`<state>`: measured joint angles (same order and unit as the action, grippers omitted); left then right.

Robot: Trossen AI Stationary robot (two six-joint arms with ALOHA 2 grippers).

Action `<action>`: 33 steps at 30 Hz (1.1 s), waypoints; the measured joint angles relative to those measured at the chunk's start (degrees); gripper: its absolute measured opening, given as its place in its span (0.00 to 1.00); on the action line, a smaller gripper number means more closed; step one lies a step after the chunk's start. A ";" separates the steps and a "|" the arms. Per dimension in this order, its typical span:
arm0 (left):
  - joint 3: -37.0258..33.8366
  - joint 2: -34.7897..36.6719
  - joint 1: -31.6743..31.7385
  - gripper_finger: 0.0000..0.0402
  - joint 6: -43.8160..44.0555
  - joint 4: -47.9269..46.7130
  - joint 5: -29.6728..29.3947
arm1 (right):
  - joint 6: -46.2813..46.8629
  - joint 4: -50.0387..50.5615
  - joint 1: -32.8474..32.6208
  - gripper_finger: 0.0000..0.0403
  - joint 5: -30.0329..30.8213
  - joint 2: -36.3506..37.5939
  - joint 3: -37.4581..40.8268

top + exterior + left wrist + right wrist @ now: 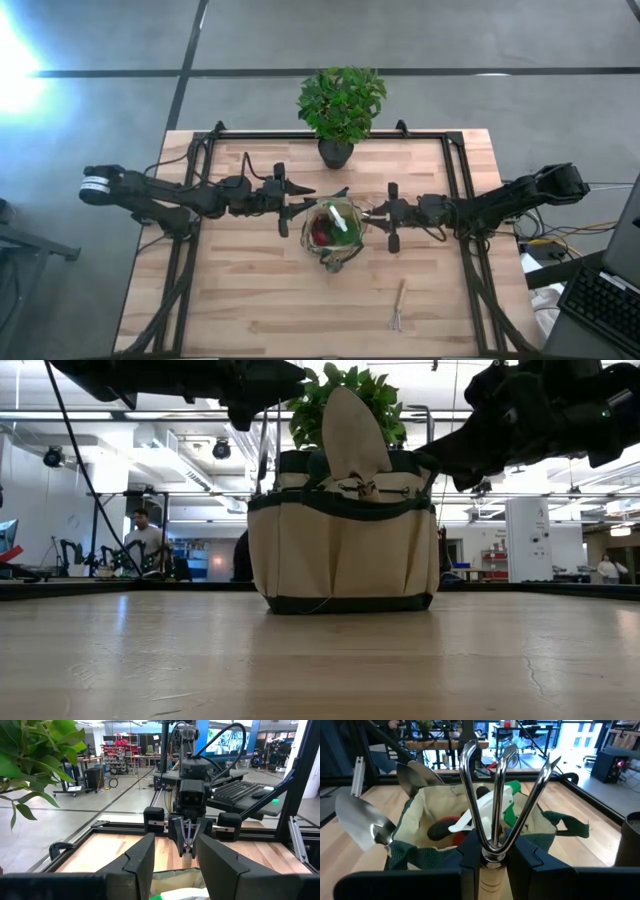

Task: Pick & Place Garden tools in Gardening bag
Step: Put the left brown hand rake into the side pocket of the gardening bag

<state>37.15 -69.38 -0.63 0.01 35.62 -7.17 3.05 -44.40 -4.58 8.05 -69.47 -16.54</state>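
The khaki gardening bag (333, 232) with dark green trim stands mid-table on its flat bottom. It holds a red item (451, 827) and a green and white spray bottle (495, 805). Silver trowels (362, 817) stick up from its side. My right gripper (372, 215) is at the bag's right rim, shut on a three-tined rake (495, 795) whose tines stick up. My left gripper (305, 197) is open and empty at the bag's left rim; it also shows in the left wrist view (172, 865). My right gripper pinches the rake's wooden handle (492, 877) just behind the metal collar, between its two fingers (470, 857). The fingers come level from the table's right and lie across the handle. The rake is lifted clear, tines pointing up.
A leafy potted plant (340, 105) stands at the table's far edge behind the bag. Another small wooden-handled tool (398, 305) lies on the table near the front right. A keyboard (605, 305) sits off the table's right side. People show in the room beyond.
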 joint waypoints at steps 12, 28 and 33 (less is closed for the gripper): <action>0.00 0.00 0.01 0.37 0.00 0.00 -0.01 | 0.90 0.46 0.04 0.12 0.28 -1.13 0.07; 0.06 0.00 -0.01 0.37 -0.11 0.19 -0.01 | 4.79 -8.49 0.26 0.12 0.48 -14.34 -1.05; 0.07 0.00 0.00 0.37 -0.12 0.20 -0.01 | 4.91 -9.32 0.25 0.12 -0.89 -14.64 -1.05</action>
<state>37.21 -69.38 -0.63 -0.11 35.81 -7.18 7.96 -53.72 -4.33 7.16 -84.12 -17.58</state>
